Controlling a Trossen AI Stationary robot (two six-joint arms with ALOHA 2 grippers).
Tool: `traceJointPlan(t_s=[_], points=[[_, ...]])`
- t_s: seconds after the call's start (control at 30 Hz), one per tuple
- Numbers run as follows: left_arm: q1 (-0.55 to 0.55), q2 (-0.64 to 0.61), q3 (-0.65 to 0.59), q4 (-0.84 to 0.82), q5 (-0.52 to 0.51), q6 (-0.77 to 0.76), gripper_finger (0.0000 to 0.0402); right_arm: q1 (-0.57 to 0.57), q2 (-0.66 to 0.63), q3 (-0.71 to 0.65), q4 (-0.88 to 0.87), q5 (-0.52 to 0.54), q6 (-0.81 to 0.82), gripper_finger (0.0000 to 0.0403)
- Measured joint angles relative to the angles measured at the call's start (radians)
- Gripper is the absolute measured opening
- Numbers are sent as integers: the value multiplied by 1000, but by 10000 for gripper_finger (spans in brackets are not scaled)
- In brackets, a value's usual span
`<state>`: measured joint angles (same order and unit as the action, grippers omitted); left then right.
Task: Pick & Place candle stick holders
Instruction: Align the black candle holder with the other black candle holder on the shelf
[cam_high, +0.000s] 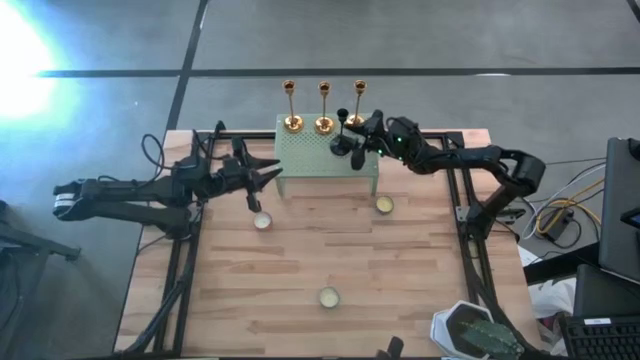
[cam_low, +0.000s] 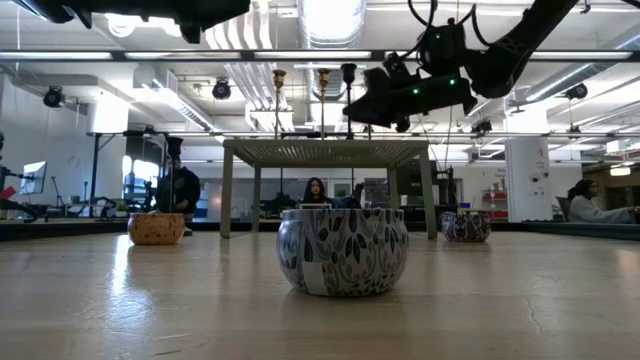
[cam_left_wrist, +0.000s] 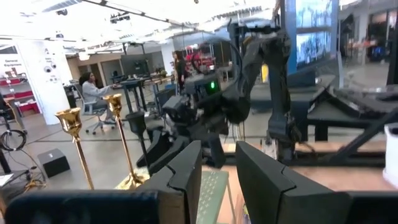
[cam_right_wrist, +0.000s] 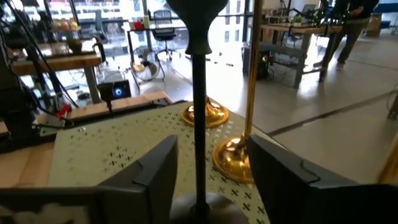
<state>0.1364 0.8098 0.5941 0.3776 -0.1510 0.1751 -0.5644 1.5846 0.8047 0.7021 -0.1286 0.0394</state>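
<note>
Placement first, high view: three gold holders stand in a row on the far edge of the green stand, so the black holder at the stand's right end looks like the next one joining the row. Right hand sits right at it, approaching from the right side to keep clear of the gold stems. Left hand is raised beside the stand's left edge. Three tins sit on the counter.

Low view: patterned tin fills the centre; stand behind it with stems on top.

Left wrist view: left hand fingers part-open, nothing between them.

Right wrist view: right hand fingers straddle the black stem with a gap on both sides, so loosened, base on the stand. Looks like a release.

Writing: a wall sign in the left wrist view, unreadable. No brands legible.
</note>
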Motion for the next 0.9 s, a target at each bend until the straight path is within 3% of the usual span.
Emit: traceJointPlan(t_s=[0.27,0.53,0.73,0.9], points=[[0,-35,0,-118,-134,12,104,0,-151,1,-270,0,-18,230],[0,-86,0,-300,-279,-72,103,1,-373,0,-633,0,-35,230],[0,-106,-13,-500,-483,-291,103,1,-514,-3,-847,-2,2,219],[-11,-106,-71,-587,-629,-525,103,2,-591,-26,-904,-3,13,214]])
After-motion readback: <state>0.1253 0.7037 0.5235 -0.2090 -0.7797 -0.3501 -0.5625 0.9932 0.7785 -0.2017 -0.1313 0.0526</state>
